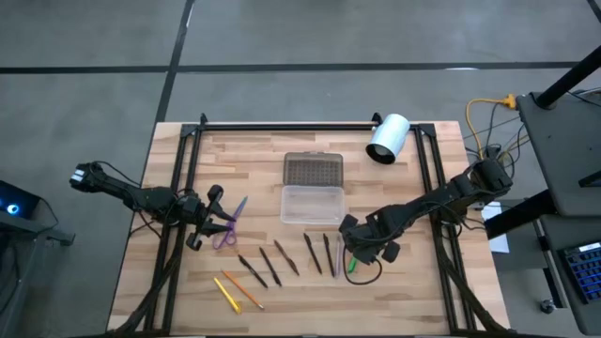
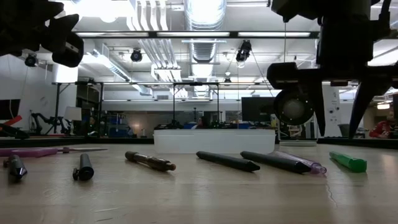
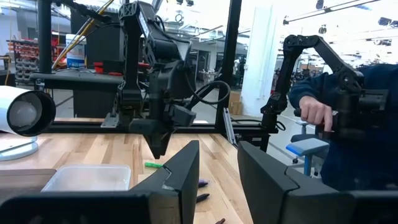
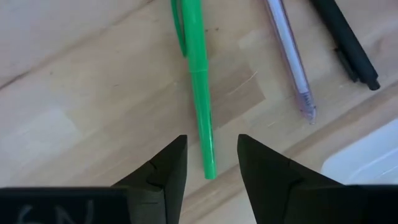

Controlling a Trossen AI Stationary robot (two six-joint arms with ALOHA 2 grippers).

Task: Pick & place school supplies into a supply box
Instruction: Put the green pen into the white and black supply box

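The supply box [image 1: 312, 204], a clear tray, sits mid-table with its dotted lid [image 1: 314, 170] lying just beyond it. Along the near side lie dark pens [image 1: 313, 253], a pinkish pen [image 4: 291, 62], a green pen [image 4: 198, 81], and yellow and orange pencils [image 1: 235, 292]. Purple-handled scissors [image 1: 228, 225] lie flat at the left. My right gripper [image 4: 211, 168] points down, open, hovering over the green pen's end with one finger on each side, clear of it. My left gripper [image 3: 217, 168] stands open and level beside the scissors, touching nothing.
A white cylinder [image 1: 388, 138] lies at the far right of the table. Black frame rails [image 1: 424, 178] run along both sides and the far edge. A person in a dark sleeve [image 3: 348, 124] stands at the table's near side.
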